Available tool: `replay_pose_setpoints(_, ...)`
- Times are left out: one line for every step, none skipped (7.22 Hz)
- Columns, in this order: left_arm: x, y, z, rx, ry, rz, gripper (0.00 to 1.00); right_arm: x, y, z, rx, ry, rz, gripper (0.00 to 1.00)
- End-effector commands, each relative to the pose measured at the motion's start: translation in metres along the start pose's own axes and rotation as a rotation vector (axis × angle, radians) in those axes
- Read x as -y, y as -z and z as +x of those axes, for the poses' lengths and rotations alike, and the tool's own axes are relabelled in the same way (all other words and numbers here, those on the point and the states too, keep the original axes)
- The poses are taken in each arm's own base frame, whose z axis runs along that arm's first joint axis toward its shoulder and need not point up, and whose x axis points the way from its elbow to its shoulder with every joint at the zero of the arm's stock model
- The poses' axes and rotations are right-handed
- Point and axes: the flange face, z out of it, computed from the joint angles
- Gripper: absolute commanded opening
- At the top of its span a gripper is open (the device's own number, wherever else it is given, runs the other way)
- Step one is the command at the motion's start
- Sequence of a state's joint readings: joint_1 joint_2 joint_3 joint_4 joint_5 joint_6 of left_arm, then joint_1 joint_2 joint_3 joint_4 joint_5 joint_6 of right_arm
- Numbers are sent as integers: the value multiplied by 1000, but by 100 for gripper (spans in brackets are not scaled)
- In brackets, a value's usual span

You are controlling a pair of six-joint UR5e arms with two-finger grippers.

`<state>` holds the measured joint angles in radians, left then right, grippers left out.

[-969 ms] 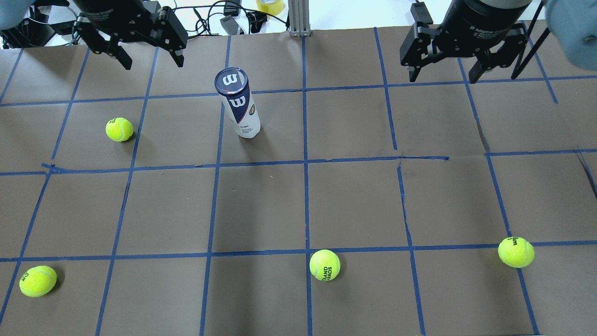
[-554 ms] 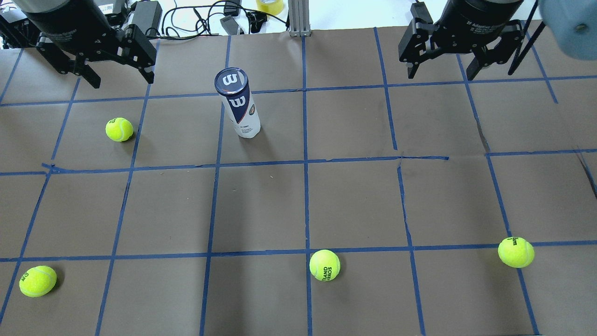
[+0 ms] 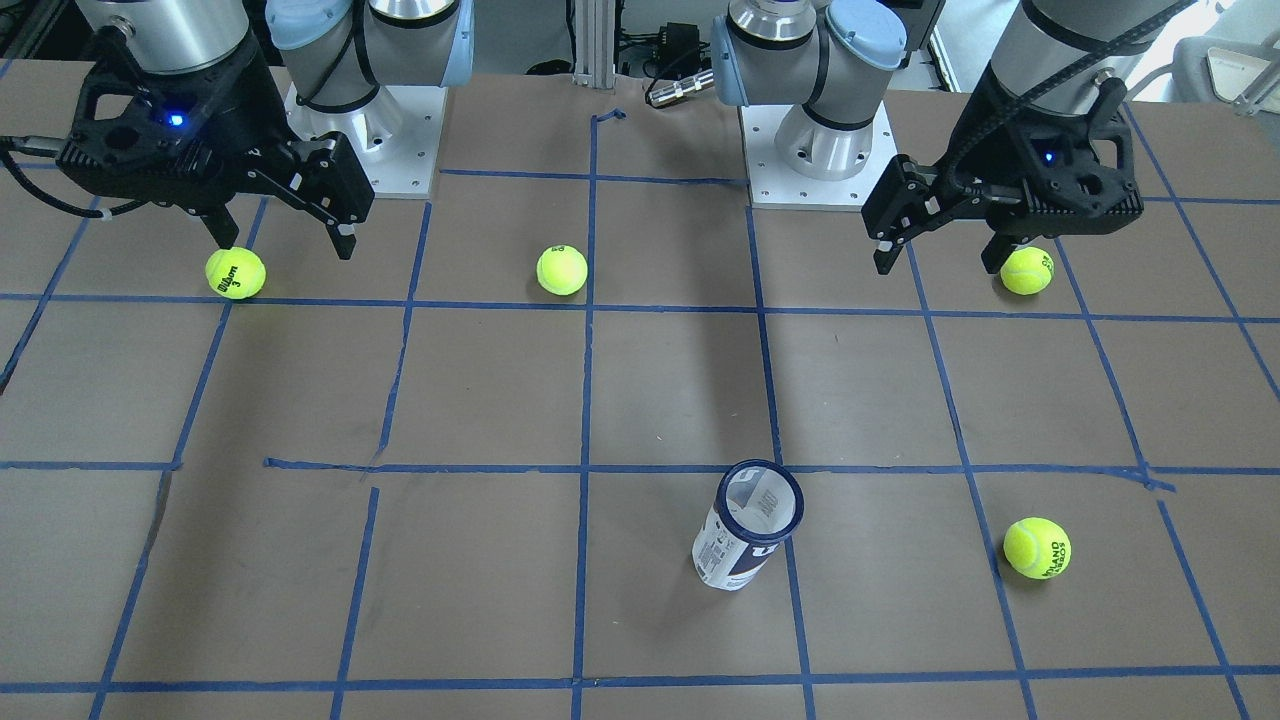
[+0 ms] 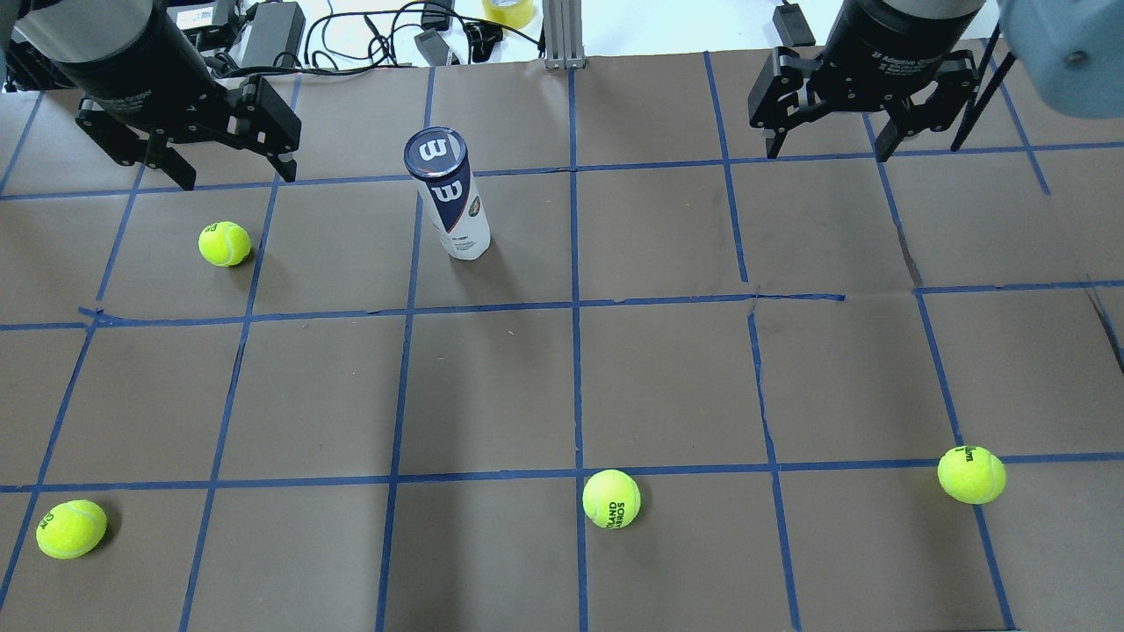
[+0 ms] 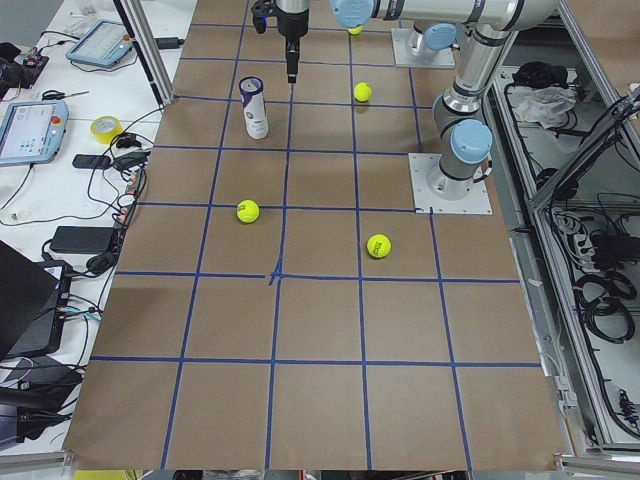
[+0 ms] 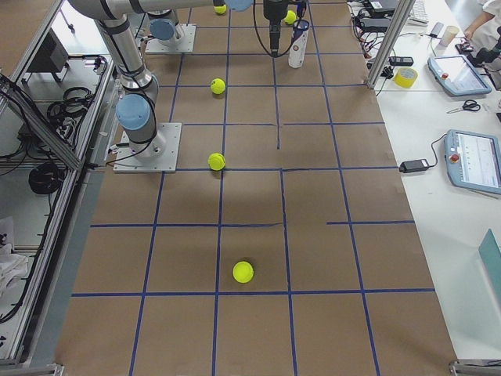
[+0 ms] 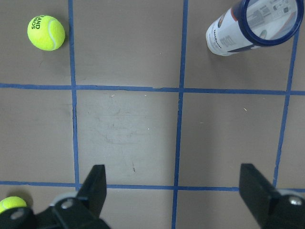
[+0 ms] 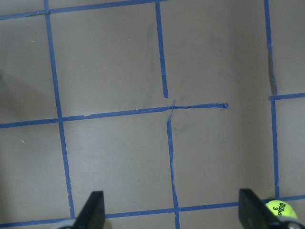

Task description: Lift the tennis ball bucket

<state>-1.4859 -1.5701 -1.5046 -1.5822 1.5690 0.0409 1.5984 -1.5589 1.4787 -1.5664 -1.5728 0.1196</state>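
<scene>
The tennis ball bucket (image 4: 452, 200) stands upright on the brown table: a clear can with a white label, a navy band and a dark blue rim. It also shows in the front view (image 3: 745, 530) and at the top right of the left wrist view (image 7: 252, 26). My left gripper (image 4: 235, 175) is open and empty. It hangs above the table to the left of the bucket, well apart from it. My right gripper (image 4: 827, 151) is open and empty at the far right of the table. Both jaws stand wide in the wrist views.
Several yellow-green tennis balls lie on the table: one near the left gripper (image 4: 224, 243), one at the near left (image 4: 71, 528), one at the near middle (image 4: 611, 499), one at the near right (image 4: 971, 474). Cables and a tape roll (image 4: 509, 10) lie beyond the far edge.
My left gripper has moved left, away from the bucket, and slightly nearer in the view. My right gripper has shifted only slightly. The bucket and balls have not moved.
</scene>
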Motion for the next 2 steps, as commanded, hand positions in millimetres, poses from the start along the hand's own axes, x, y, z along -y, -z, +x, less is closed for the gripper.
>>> replay_pose_setpoints(-4, -1, 0, 0, -1, 0, 100, 0, 1, 0, -2, 0, 3, 100)
replay_pose_setpoints(-4, -1, 1, -1, -1, 0, 100, 0, 0, 1, -9, 0, 2, 100)
